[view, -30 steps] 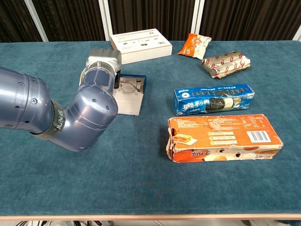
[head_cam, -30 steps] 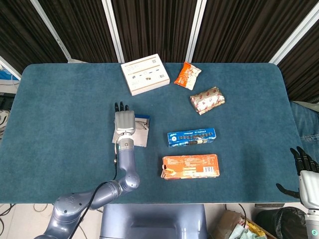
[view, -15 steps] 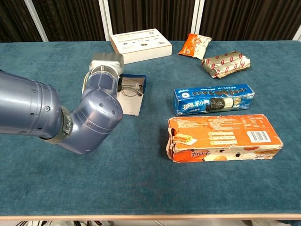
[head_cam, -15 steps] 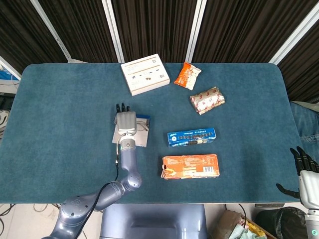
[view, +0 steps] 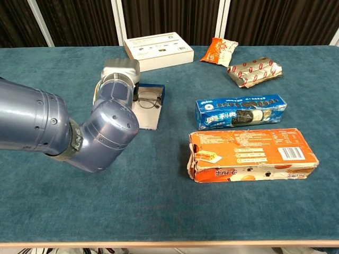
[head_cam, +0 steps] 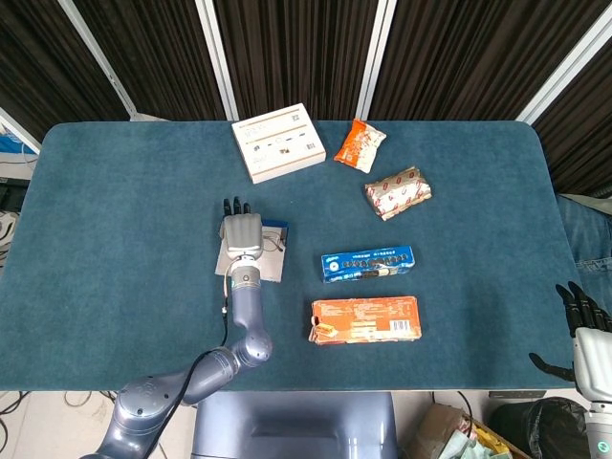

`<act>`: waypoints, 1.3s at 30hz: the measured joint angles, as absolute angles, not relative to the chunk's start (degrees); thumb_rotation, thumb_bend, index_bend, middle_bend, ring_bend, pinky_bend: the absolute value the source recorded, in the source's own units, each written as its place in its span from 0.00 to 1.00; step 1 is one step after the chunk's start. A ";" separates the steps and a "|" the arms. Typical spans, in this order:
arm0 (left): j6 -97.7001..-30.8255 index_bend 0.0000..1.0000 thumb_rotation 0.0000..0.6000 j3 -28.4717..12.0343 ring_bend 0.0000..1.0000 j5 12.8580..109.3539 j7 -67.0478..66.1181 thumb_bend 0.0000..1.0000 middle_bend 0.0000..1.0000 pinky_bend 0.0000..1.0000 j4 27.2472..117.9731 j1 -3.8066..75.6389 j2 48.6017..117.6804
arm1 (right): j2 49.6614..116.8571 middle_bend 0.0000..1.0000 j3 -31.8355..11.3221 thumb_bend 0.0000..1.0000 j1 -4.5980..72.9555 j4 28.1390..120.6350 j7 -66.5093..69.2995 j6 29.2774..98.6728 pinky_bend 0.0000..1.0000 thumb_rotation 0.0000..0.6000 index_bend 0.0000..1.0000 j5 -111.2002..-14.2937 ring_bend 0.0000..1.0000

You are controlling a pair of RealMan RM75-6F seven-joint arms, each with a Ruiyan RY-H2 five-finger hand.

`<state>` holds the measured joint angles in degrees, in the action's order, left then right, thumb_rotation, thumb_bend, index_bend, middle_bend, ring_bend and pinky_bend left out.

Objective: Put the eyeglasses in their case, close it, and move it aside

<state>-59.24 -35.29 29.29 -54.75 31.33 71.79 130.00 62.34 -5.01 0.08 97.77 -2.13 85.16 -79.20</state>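
The eyeglass case (head_cam: 272, 267) lies open at the table's middle left, with blue edges (view: 158, 89) and a pale flap (view: 146, 119) toward me. The thin-framed eyeglasses (view: 149, 99) lie in it, also seen in the head view as eyeglasses (head_cam: 275, 243). My left hand (head_cam: 240, 232) hovers over the case's left part, fingers (head_cam: 234, 205) stretched out straight away from me, nothing seen in them. In the chest view my left hand (view: 121, 69) and forearm hide the case's left side. My right hand (head_cam: 585, 330) hangs off the table's near right corner, fingers apart, holding nothing.
A white box (head_cam: 278, 142) sits at the back. An orange snack bag (head_cam: 360, 145) and a foil packet (head_cam: 398, 192) lie at the back right. A blue cookie box (head_cam: 367, 263) and an orange carton (head_cam: 364, 319) lie right of the case.
My left hand and forearm have shifted slightly right, further over the case, now covering part of the glasses' left side in the chest view. The right hand has not moved.
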 measured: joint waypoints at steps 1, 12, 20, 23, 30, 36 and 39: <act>-59.27 0.47 1.00 -35.25 0.00 29.42 -54.58 0.45 0.19 0.00 31.39 71.79 130.00 | 62.34 0.00 -5.00 0.13 0.08 97.78 -2.14 85.13 0.16 1.00 0.05 -79.19 0.11; -60.96 0.43 1.00 -33.55 0.00 31.40 -54.35 0.43 0.18 0.00 33.75 70.51 129.92 | 62.33 0.00 -5.11 0.13 0.15 97.78 -2.04 85.07 0.16 1.00 0.05 -79.05 0.11; -65.74 0.39 1.00 -31.51 0.00 34.08 -55.34 0.43 0.17 0.00 43.68 66.93 127.24 | 62.38 0.00 -5.09 0.13 0.23 97.85 -2.23 85.02 0.16 1.00 0.05 -79.16 0.11; -67.32 0.38 1.00 -30.48 0.00 34.82 -56.09 0.43 0.17 0.01 49.67 64.97 125.28 | 62.41 0.00 -5.11 0.13 0.23 97.89 -2.31 85.01 0.16 1.00 0.05 -79.03 0.11; -70.56 0.36 1.00 -26.98 0.00 36.97 -57.26 0.43 0.18 0.05 66.43 59.53 118.69 | 62.43 0.00 -5.26 0.14 0.19 97.97 -2.48 85.05 0.16 1.00 0.05 -78.62 0.11; -73.59 0.32 1.00 -22.64 0.02 40.61 -56.91 0.43 0.18 0.16 79.98 54.14 110.61 | 62.42 0.00 -5.28 0.15 0.19 98.11 -2.50 84.98 0.16 1.00 0.05 -78.48 0.11; -74.57 0.29 1.00 -20.31 0.10 42.60 -55.72 0.43 0.19 0.26 84.88 51.51 106.76 | 62.44 0.00 -5.29 0.15 0.18 98.15 -2.57 85.02 0.16 1.00 0.05 -78.45 0.11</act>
<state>-74.57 -20.31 42.60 -55.72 84.88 51.51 106.76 62.44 -5.29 0.18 98.15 -2.57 85.02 -78.45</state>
